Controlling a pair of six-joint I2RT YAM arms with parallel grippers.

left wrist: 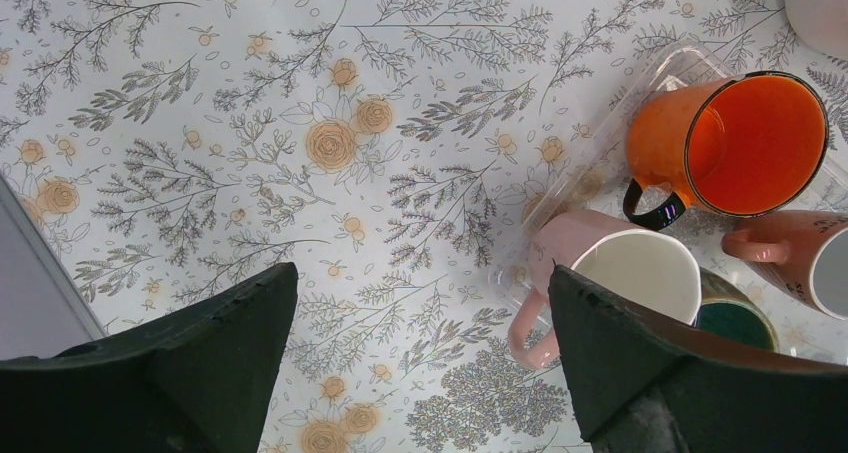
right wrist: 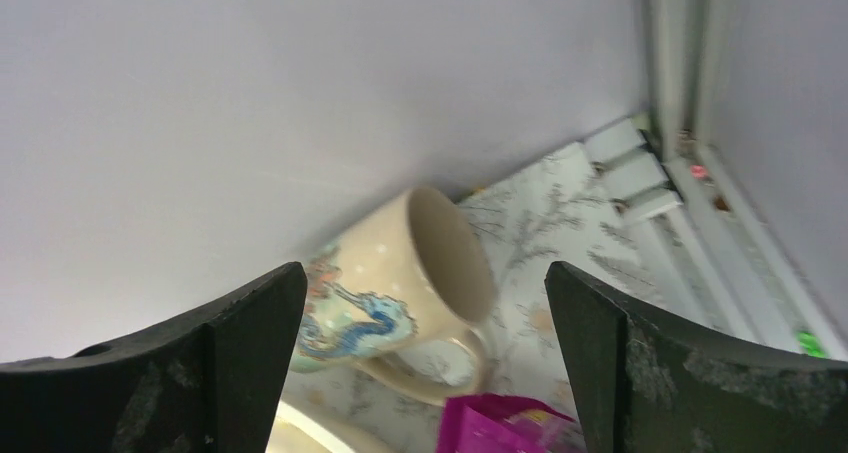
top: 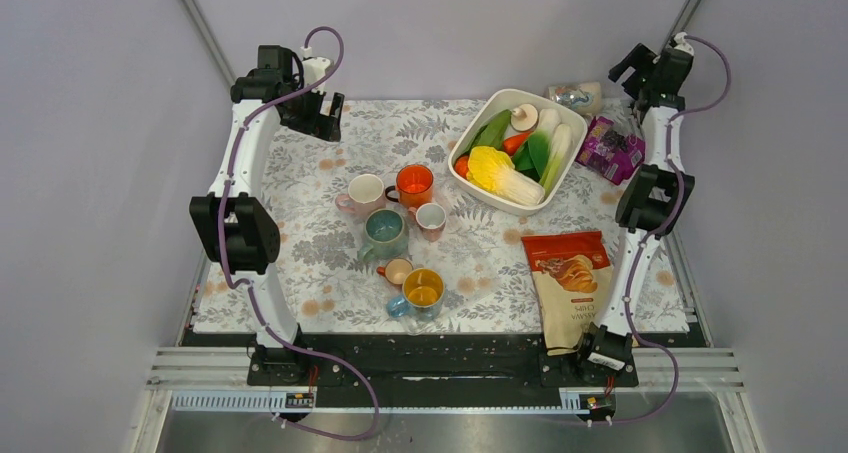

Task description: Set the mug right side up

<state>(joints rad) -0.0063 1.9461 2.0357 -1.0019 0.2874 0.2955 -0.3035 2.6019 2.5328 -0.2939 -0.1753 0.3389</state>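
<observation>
A cream mug (right wrist: 400,273) with a blue seahorse print lies on its side by the back wall, its mouth facing right and its handle toward the table. In the top view this mug (top: 575,95) sits at the back right, behind the white dish. My right gripper (right wrist: 425,303) hangs open above and to the right of it, touching nothing; in the top view the right gripper (top: 645,73) is high at the back right corner. My left gripper (left wrist: 420,303) is open over bare tablecloth, left of the upright mugs, and sits at the back left (top: 322,115).
Several upright mugs cluster mid-table: pink (top: 362,193), orange (top: 413,184), teal (top: 384,231), blue-and-yellow (top: 422,291). A white dish (top: 468,176) holds vegetables. A purple packet (top: 612,148) lies beside the cream mug. A chips bag (top: 570,283) lies at the front right.
</observation>
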